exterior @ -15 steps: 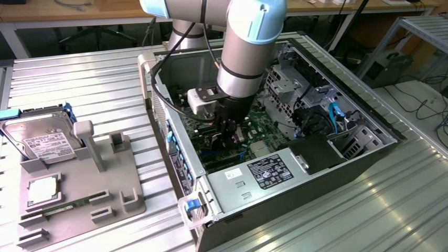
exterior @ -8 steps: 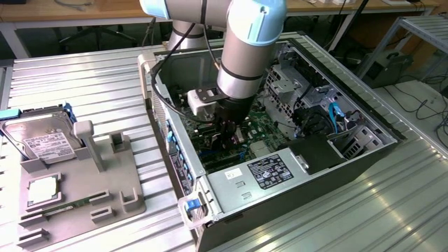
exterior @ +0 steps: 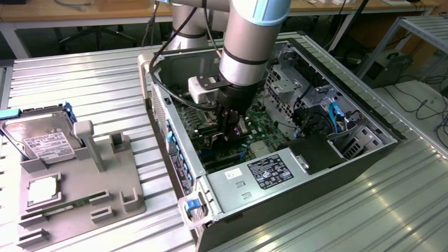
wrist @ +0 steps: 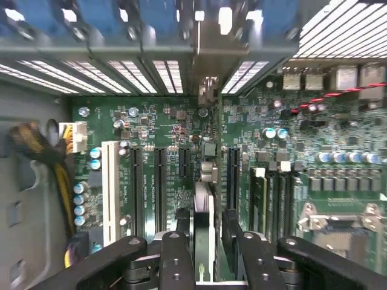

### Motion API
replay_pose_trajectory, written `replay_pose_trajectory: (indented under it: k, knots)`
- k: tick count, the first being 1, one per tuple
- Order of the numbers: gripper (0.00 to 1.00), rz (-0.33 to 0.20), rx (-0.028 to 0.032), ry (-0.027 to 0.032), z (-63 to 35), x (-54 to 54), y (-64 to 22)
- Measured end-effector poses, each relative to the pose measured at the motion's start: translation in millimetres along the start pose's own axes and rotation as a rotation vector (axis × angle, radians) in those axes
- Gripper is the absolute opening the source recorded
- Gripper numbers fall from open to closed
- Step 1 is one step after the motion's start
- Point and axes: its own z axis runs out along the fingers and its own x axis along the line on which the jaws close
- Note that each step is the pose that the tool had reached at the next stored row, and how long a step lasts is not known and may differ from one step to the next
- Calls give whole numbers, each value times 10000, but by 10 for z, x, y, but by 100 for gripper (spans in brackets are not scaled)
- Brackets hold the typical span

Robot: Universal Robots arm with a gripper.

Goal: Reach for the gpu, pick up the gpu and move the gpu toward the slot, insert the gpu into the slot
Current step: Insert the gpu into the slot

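Thin dark card gpu (wrist: 204,208) stood edge-on between the black fingers (wrist: 176,257), centre-bottom of wrist frame, over the green motherboard (wrist: 163,127); fingers narrow, contact unclear.

Ext high oblique; wrist close overhead.

Ribbed metal tabletop (exterior: 84,79) (brightly lit), wooden desks (exterior: 84,10) behind, metal frame (exterior: 413,31)
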Motion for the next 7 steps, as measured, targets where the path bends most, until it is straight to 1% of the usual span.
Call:
replay_pose_trajectory:
  k: [5,6,7]
  knots:
    - [35,0,4,8,-226,0,6]
    - [27,1,12,32,-324,0,9]
    - [11,1,12,32,-324,0,9]
